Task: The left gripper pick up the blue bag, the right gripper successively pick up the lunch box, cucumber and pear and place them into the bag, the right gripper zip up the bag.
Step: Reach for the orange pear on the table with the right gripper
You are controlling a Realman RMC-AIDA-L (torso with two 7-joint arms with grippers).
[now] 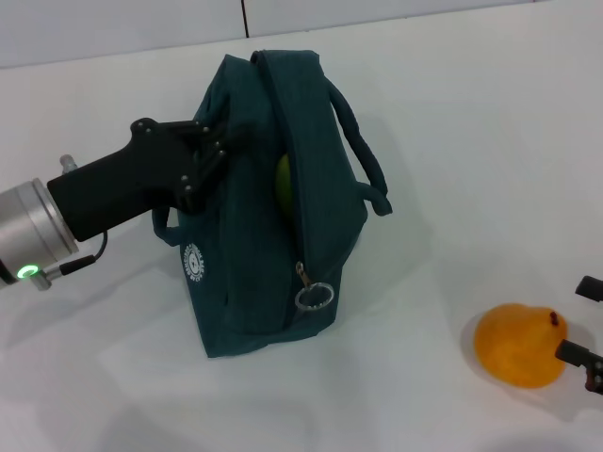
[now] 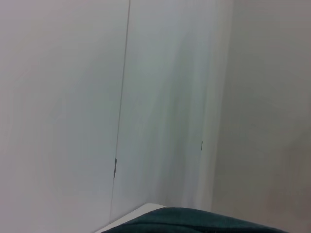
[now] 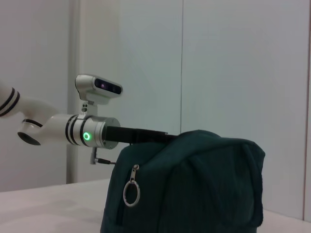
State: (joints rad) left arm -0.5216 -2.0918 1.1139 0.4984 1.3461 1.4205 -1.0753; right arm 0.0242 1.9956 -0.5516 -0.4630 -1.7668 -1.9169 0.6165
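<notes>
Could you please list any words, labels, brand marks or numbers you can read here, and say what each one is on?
None can be read.
The small round white logo on the dark teal-blue fabric bag has lettering too small to read.
The orange-yellow pear carries no label.

A bare robotics test room or laboratory: a plain white desk (image 1: 452, 141) stands against blank white wall panels (image 3: 228, 63) divided by thin vertical seams, with no furniture or decoration in sight. A white-and-silver robot arm (image 3: 73, 130) with a glowing green status light carries a small camera module (image 3: 98, 89) on its wrist. Staged props, a blue bag (image 1: 273, 217) and a pear (image 1: 520, 345), sit on the otherwise clean surface, as laid out for a trial rather than in a home.
</notes>
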